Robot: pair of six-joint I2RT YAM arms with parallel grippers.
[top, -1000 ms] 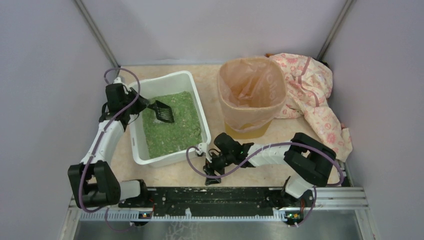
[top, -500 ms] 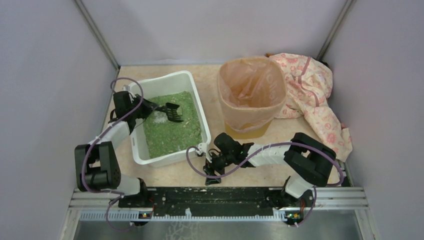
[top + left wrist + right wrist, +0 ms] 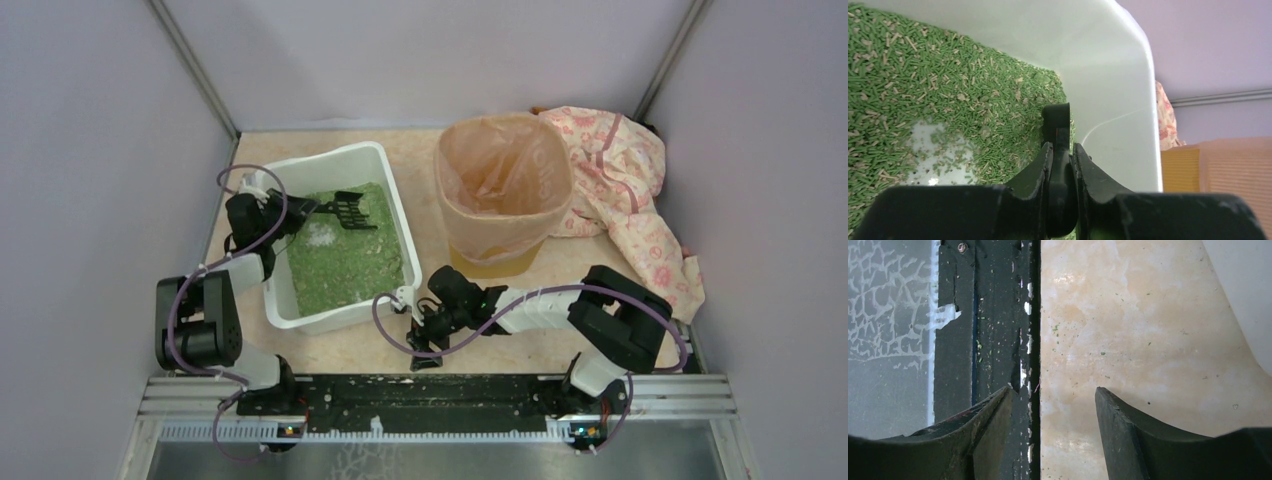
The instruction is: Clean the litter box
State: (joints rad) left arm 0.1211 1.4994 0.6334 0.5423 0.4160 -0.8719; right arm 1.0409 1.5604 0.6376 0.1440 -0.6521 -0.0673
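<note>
Left jaws were clamped tight on the handle of the black slotted plastic scoop [image 3: 1058, 125], left gripper [image 3: 1062, 165] sitting over the left rim of the white rectangular plastic litter box [image 3: 400, 215]. Scoop head hung just above the green pellet litter [image 3: 345, 270] at the far end of the box, roughly level; could not tell if it carried anything. A bare white patch [image 3: 320, 235] showed in the litter just nearer than the scoop. Right jaws were apart, holding nothing, right gripper [image 3: 1053, 395] low over the beige marbled tabletop [image 3: 1148, 340] just off the box's near right corner, beside the black base rail [image 3: 983, 315]. Peach bag-lined round bin [image 3: 503, 190] stood right of the box, close but apart. Pink floral cloth [image 3: 625, 190] lay beyond the bin, farther right of the box.
</note>
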